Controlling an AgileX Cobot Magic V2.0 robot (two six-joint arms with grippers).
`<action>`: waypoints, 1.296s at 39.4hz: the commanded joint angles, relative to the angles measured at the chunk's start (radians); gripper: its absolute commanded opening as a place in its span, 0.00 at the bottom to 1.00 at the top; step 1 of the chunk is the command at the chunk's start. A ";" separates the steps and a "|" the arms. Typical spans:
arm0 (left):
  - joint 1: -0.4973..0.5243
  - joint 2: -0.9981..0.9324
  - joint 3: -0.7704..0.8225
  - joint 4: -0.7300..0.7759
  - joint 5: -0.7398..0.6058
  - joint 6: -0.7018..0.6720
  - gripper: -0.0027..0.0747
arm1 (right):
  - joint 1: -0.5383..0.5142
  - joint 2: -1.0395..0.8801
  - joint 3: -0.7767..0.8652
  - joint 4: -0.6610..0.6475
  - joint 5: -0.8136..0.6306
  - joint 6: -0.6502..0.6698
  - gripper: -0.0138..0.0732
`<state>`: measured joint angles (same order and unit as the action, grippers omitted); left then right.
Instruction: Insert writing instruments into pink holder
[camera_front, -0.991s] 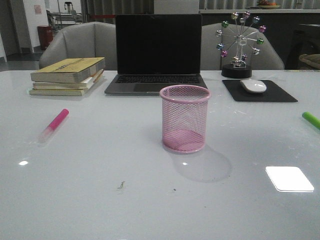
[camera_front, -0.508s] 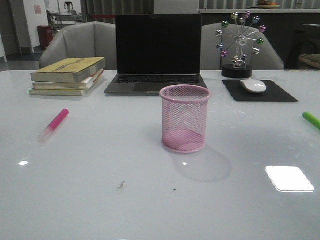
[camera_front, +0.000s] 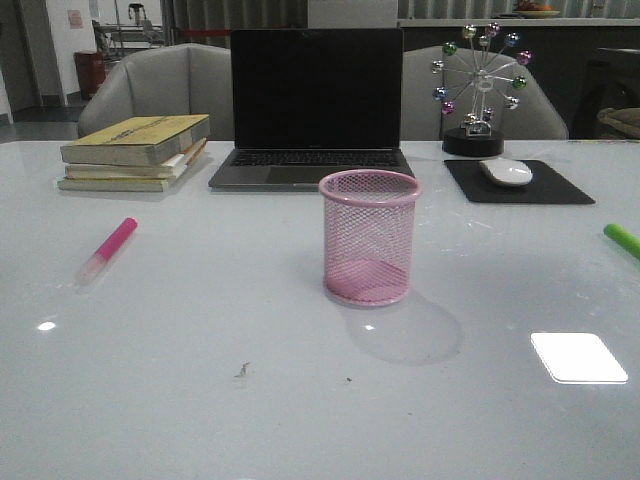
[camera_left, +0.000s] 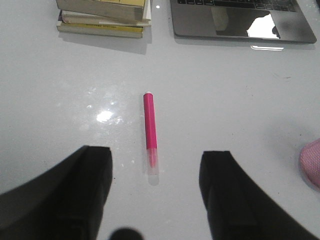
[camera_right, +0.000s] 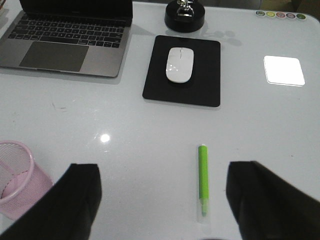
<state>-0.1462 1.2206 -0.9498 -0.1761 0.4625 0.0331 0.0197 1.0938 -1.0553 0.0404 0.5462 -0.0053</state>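
From the front I see the pink mesh holder upright mid-table, empty, with the pink highlighter lying far left and the green highlighter at the right edge; no arms show. My left gripper hangs spread wide above the pink one. My right gripper hangs wide above the green one.

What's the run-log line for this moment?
left gripper: open over pink marker | right gripper: open, green marker | pink holder: empty
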 joint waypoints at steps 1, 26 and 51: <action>-0.005 -0.018 -0.039 -0.014 -0.046 -0.001 0.63 | -0.007 -0.017 -0.036 -0.013 -0.086 -0.012 0.87; -0.005 0.255 -0.274 0.017 0.053 -0.001 0.63 | -0.109 0.354 -0.296 -0.012 0.236 -0.012 0.87; -0.005 0.534 -0.529 0.031 0.215 -0.001 0.63 | -0.119 0.623 -0.498 -0.012 0.299 -0.012 0.87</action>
<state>-0.1462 1.7886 -1.4364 -0.1391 0.7118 0.0331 -0.0918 1.7379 -1.5013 0.0404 0.8888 -0.0053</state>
